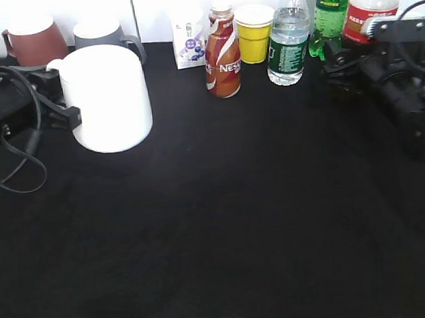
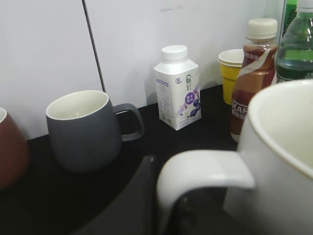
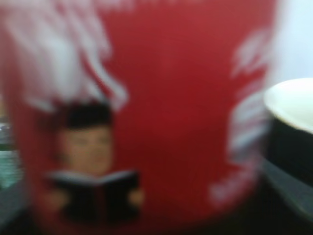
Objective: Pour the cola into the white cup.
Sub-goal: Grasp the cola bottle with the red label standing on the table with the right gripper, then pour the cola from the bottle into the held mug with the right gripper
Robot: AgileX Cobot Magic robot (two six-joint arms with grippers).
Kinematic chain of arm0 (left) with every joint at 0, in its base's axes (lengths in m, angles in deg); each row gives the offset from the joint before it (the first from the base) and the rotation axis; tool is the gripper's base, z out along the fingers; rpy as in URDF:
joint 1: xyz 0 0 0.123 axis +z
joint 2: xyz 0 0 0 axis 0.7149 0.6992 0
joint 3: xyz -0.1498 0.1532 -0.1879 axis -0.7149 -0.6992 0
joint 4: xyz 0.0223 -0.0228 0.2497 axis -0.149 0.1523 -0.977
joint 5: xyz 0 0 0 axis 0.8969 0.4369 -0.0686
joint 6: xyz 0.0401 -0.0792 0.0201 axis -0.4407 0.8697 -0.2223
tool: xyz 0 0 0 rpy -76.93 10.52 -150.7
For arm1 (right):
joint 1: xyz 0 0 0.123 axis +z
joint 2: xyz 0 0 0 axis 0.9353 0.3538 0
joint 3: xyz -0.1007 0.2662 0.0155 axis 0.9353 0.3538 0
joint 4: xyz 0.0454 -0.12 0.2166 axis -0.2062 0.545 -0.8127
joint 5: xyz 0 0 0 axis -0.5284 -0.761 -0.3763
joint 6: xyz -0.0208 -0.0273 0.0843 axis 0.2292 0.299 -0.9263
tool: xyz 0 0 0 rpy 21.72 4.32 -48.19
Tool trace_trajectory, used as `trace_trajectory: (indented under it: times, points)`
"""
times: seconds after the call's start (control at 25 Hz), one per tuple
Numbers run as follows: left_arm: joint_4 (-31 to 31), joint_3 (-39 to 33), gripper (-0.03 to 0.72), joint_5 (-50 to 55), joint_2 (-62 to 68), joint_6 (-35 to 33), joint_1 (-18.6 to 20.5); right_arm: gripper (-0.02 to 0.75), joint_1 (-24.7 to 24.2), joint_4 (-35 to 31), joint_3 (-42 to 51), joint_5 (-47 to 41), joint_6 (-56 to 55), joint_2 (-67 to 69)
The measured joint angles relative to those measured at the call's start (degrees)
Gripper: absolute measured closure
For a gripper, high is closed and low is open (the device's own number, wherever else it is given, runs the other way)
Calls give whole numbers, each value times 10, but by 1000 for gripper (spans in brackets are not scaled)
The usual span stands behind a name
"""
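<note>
The white cup [image 1: 110,97] is held upright above the black table at the left. Its handle [image 2: 205,169] and rim fill the lower right of the left wrist view. My left gripper [image 1: 69,113] [image 2: 168,188] is shut on the handle, one finger outside the loop and one inside. The cola [image 1: 369,7] stands at the back right, and its red label [image 3: 171,98] fills the right wrist view, blurred and very close. My right gripper [image 1: 366,45] sits around the bottle's lower part. Its fingers show blurred at the lower left and lower right of the wrist view.
Along the back wall stand a reddish-brown mug [image 1: 35,40], a grey mug [image 1: 104,31] [image 2: 80,129], a milk carton [image 1: 189,42] [image 2: 177,90], a Nestle bottle [image 1: 222,54], a yellow cup [image 1: 255,32], a water bottle [image 1: 287,37] and a green soda bottle [image 1: 333,3].
</note>
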Motion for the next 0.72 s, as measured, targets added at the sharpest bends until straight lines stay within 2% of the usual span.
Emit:
trace_trajectory:
  times: [0.08,0.2,0.44,0.6,0.72]
  points:
    - [0,0,657,0,0,0,0,144,0,2,-19,-1,0,18]
    - [-1,0,657,0,0,0,0,304,0,4,-23,12,2,29]
    - [-2,0,657,0,0,0,0,312,0,24,-23,11,28,27]
    - [-23,0,657,0,0,0,0,322,0,36,32,-15,29,-46]
    - [-29,0,657,-2,0,6,0,331,0,145,70,-15,29,-129]
